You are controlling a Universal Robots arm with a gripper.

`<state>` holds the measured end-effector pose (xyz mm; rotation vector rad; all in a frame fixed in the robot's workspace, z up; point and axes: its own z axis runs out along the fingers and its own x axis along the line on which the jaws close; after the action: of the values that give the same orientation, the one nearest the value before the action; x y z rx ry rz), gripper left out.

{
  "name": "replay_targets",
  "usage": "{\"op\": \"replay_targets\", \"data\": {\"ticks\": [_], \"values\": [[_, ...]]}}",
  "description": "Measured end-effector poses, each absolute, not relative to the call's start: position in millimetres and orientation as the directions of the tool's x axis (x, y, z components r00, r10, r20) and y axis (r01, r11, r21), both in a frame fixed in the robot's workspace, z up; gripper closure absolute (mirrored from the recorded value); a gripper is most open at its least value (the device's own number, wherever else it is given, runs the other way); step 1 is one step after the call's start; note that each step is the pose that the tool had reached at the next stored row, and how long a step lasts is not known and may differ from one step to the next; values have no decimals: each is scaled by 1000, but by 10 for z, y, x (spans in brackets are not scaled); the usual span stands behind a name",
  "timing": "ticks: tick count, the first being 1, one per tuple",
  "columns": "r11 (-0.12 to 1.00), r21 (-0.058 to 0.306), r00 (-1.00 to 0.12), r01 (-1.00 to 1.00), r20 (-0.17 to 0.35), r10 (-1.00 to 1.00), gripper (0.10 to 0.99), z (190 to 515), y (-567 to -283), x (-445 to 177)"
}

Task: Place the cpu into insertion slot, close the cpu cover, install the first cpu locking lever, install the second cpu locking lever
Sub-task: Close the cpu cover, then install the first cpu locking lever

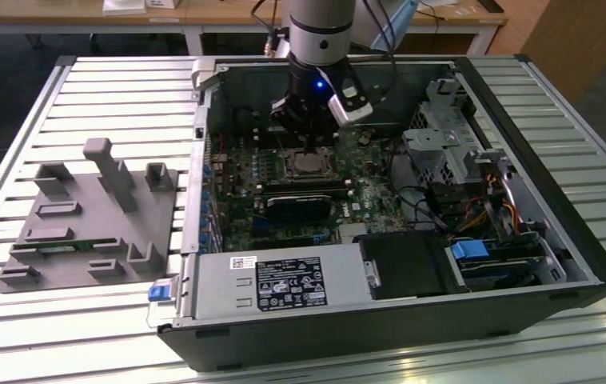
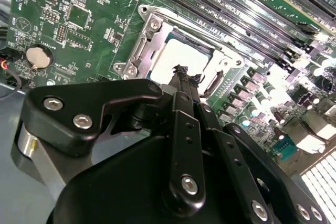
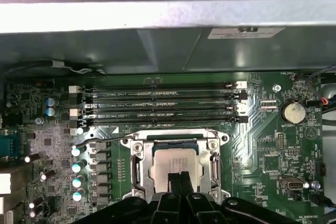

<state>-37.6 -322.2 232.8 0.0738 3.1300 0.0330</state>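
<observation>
The cpu (image 3: 167, 162) lies flat in the insertion slot (image 1: 305, 166) on the green motherboard, its silver-grey top bright in both wrist views (image 2: 181, 57). The silvery cpu cover (image 3: 137, 162) lies down around it as a frame, with the chip visible through its window (image 2: 148, 45). A thin lever wire (image 3: 105, 141) runs along one side of the socket; whether it is latched I cannot tell. My gripper (image 3: 179, 178) hangs directly above the chip, its two black fingertips (image 2: 181, 73) pressed together and shut, with nothing visible between them. In the exterior view the gripper (image 1: 305, 146) stands inside the open computer case.
Long black memory slots (image 3: 163, 103) run beside the socket. A black heatsink block (image 1: 301, 210) lies just in front of it, then the power supply (image 1: 277, 282). A drive cage (image 1: 447, 138) and cables fill the exterior view's right. A grey fixture (image 1: 89, 216) sits outside the case.
</observation>
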Motion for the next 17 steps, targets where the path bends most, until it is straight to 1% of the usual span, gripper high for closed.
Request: {"op": "replay_targets", "data": {"ticks": [17], "values": [[999,21,-999,47,-10,47,980,2372,-3222,-376]]}}
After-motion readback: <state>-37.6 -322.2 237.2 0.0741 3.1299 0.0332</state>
